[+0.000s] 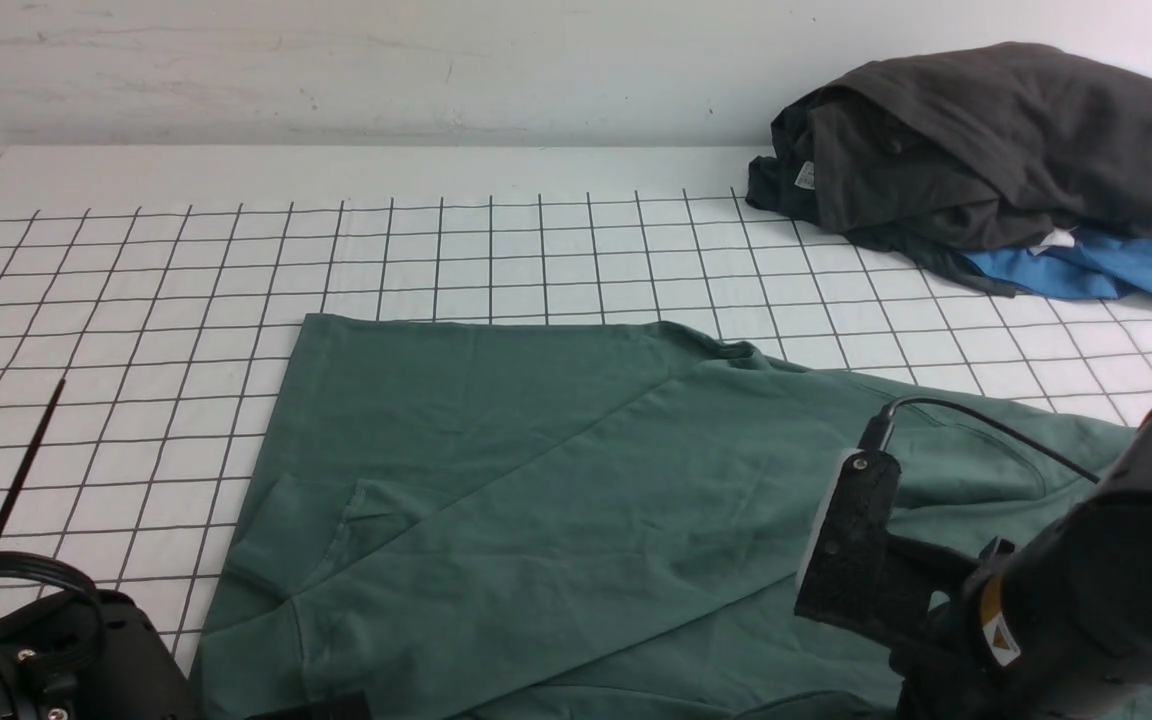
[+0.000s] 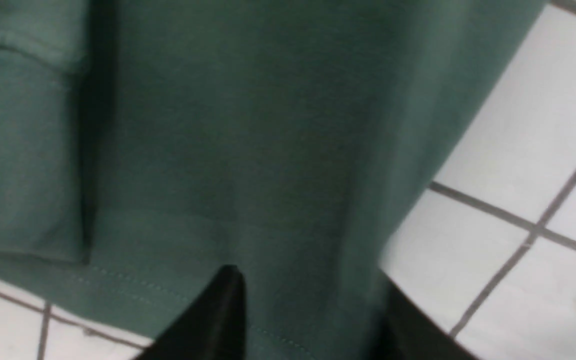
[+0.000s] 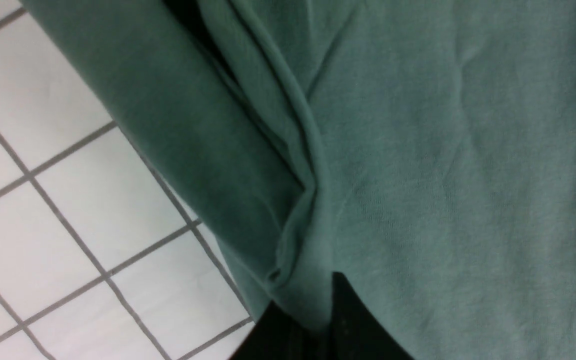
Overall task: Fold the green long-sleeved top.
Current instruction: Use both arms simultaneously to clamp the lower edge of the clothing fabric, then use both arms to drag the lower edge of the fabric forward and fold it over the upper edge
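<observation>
Green long-sleeved top (image 1: pixel 536 480) lies spread on a gridded table (image 1: pixel 136 300). Left pincer (image 2: pixel 310 300) straddles its hem, jaws apart. Right pincer (image 3: pixel 318 320) is clamped on a fold.

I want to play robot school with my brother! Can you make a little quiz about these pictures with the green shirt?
1. True or false: the dark grey garment lies on top of the blue garment.
2. What is the right gripper pinching? A) the green long-sleeved top B) the blue garment C) nothing
3. Fill in: the white table cover is marked with black lines that make ____.
Key: 1 true; 2 A; 3 squares.
</observation>
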Tool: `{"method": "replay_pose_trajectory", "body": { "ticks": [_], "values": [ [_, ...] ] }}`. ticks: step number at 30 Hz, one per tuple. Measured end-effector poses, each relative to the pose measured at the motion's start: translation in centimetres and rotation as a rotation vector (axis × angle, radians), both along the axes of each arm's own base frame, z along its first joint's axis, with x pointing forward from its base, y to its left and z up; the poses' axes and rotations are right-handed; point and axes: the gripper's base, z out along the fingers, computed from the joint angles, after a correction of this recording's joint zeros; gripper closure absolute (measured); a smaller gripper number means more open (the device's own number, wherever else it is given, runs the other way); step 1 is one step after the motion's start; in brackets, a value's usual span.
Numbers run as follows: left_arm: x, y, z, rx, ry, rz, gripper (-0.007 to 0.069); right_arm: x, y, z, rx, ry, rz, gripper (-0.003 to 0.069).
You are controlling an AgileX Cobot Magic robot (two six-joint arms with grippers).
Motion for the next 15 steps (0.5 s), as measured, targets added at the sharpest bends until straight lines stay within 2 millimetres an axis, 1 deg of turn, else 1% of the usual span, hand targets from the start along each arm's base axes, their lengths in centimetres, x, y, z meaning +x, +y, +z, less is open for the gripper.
{"method": "replay_pose_trajectory", "body": {
  "ticks": [1,2,3,5,6,7,8,11,15],
  "values": [
    [0.0,0.1,0.0,0.007,0.003,0.006,0.0449,0.0,0.0,0.0,0.0,0.0,0.003,0.0655],
    [-0.1,0.1,0.1,0.018,0.013,0.017,0.0531,0.0,0.0,0.0,0.0,0.0,0.003,0.0655],
    [-0.1,0.2,0.2,0.029,0.021,0.021,0.0577,0.0,0.0,0.0,0.0,0.0,0.003,0.0655],
    [0.1,0.1,0.7,0.046,0.028,0.023,0.0615,0.0,0.0,0.0,-0.001,-0.001,0.004,0.0655],
    [0.2,0.0,0.9,0.045,0.026,0.023,0.0617,0.0,0.0,0.0,-0.002,-0.002,0.005,0.0655],
    [0.7,-0.2,1.7,0.063,0.021,0.021,0.0623,0.0,-0.1,0.0,-0.015,-0.005,0.013,0.0655],
    [0.9,-0.3,2.1,0.075,0.022,0.022,0.0622,0.1,-0.2,0.0,-0.023,-0.009,0.016,0.0655],
    [2.6,-0.6,4.3,0.08,-0.023,0.043,0.0619,0.5,-0.3,0.6,-0.057,-0.036,0.036,0.0655],
    [6.6,0.1,8.2,0.03,-0.139,0.105,0.0611,2.1,-0.2,2.3,-0.068,-0.123,0.046,0.0655]
  ]
}}
